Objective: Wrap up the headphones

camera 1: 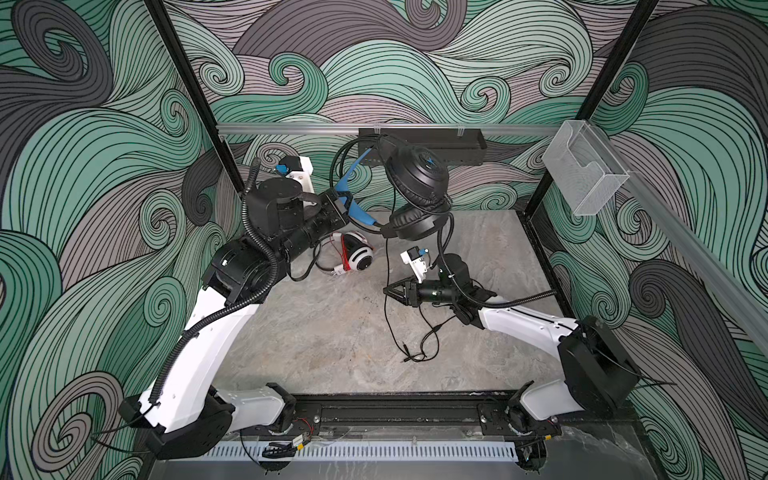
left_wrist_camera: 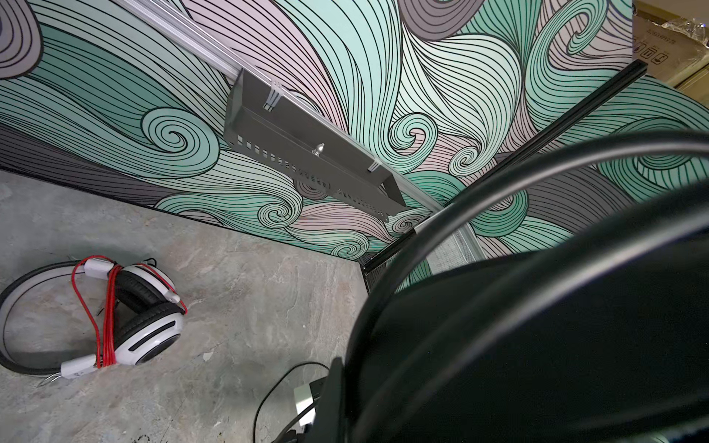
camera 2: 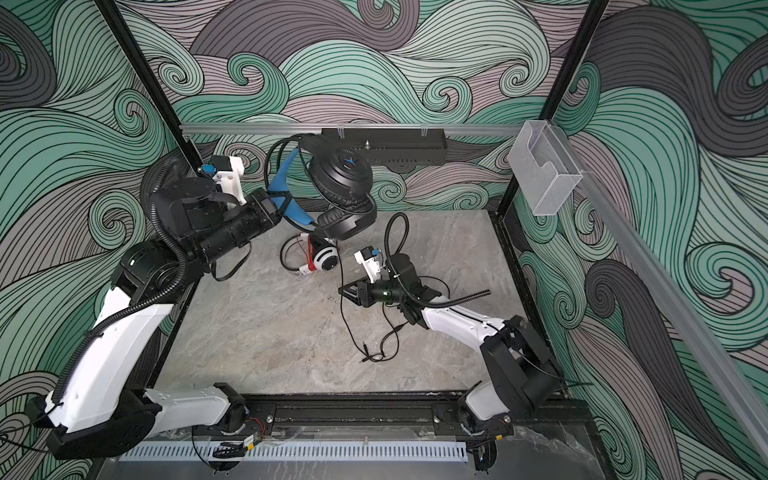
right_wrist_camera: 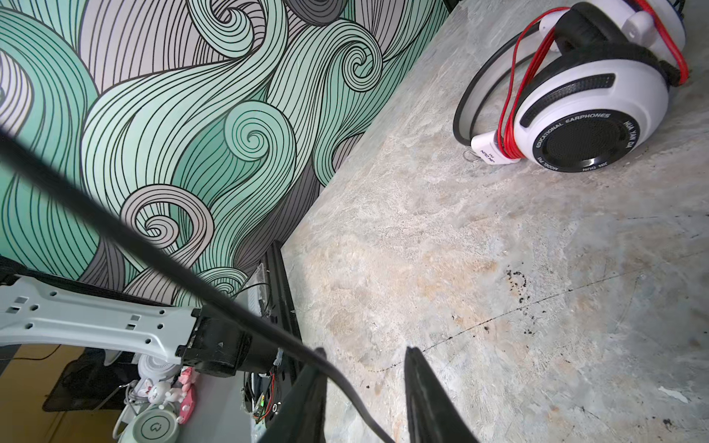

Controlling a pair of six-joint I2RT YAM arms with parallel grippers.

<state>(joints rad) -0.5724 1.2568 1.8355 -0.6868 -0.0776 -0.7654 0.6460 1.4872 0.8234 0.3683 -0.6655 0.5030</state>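
The black headphones with a blue headband hang in the air at the back, and my left gripper is shut on that headband. In the left wrist view they fill the frame's side and hide the jaws. Their black cable drops to the table and ends in loose loops. My right gripper hovers low at the table's middle, open, with the cable running across one fingertip and down between the jaws. The white headphones lie on the table behind, their red cable wound round them.
A black tray hangs on the back rail just behind the raised headphones. A silver-white mesh box is fixed to the right rail. Patterned walls close in the grey stone-look table on three sides.
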